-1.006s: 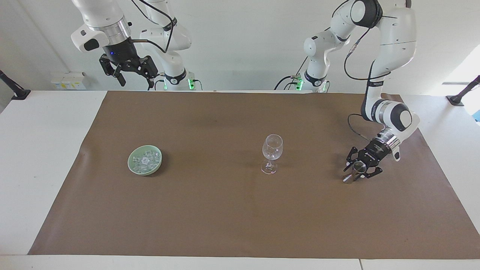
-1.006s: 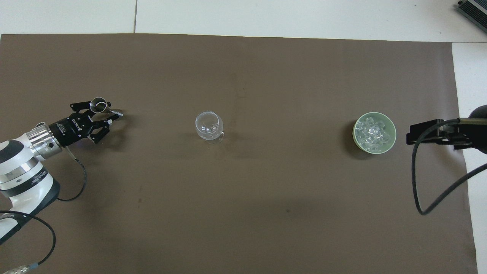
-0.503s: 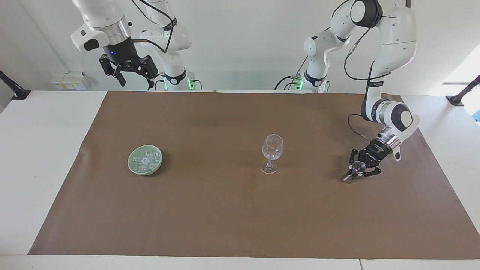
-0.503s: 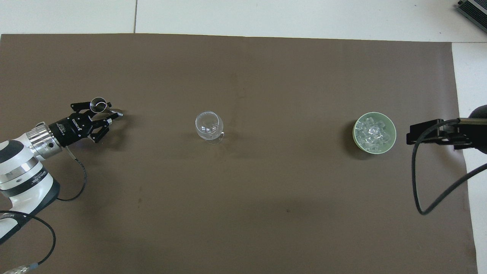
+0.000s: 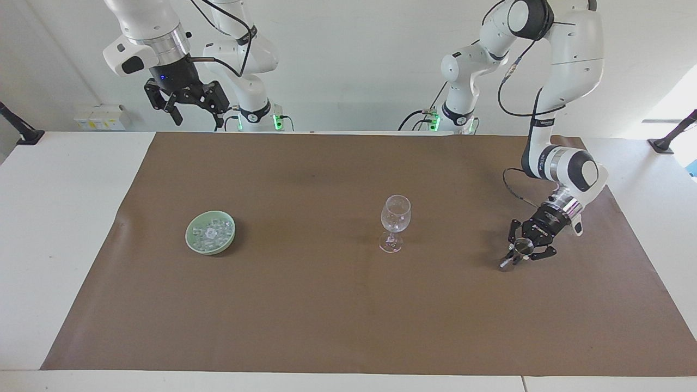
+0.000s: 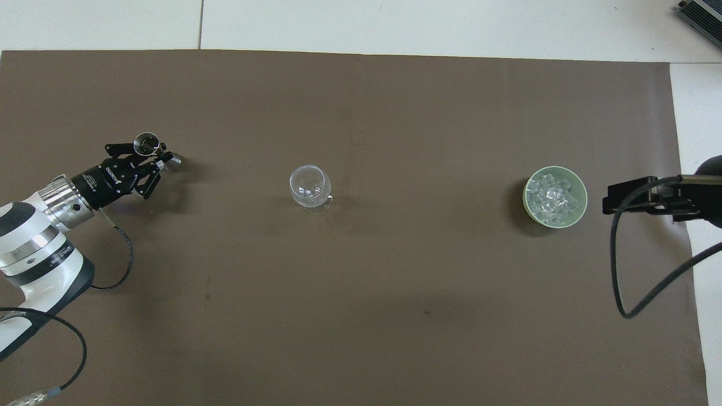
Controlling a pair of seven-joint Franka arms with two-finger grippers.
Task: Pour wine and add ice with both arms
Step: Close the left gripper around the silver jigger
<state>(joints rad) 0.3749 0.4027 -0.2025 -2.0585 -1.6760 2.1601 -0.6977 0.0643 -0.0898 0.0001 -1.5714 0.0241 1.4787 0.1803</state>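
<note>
- Right pincer (image 5: 197, 120): up in the air at the right arm's end of the desk (image 5: 305, 316), well apart from the glass (image 5: 395, 214). Its fingers stand wide and hold nothing. This arm waits.
- Bowl (image 5: 189, 238): on the desk, well apart from the glass toward the right arm's end and about as near the robots as the glass. The ice (image 5: 211, 232) lies heaped in it and fills it close to the rim. No cube is seen outside the bowl.
- Glass: upright on its foot at mid desk, touched by neither pincer. It shows clear through the bowl and stem, with no wine and no ice seen in it.
- Left pincer (image 5: 514, 257): low over the desk, well apart from the glass toward the left arm's end. Its fingers are drawn narrow round a small metal cup (image 5: 524, 246), whose mouth faces up. What the cup contains cannot be told. Whether the cup rests on the desk or is just clear of it cannot be told either.
- Assessment: the task is at an early stage. The grip on the cup appears made.
- Outstanding: carry the cup to the glass and pour. Then return or release the cup.
- Outstanding: the right arm has not yet gone to the bowl. Taking ice and dropping it into the glass are both left to do.
</note>
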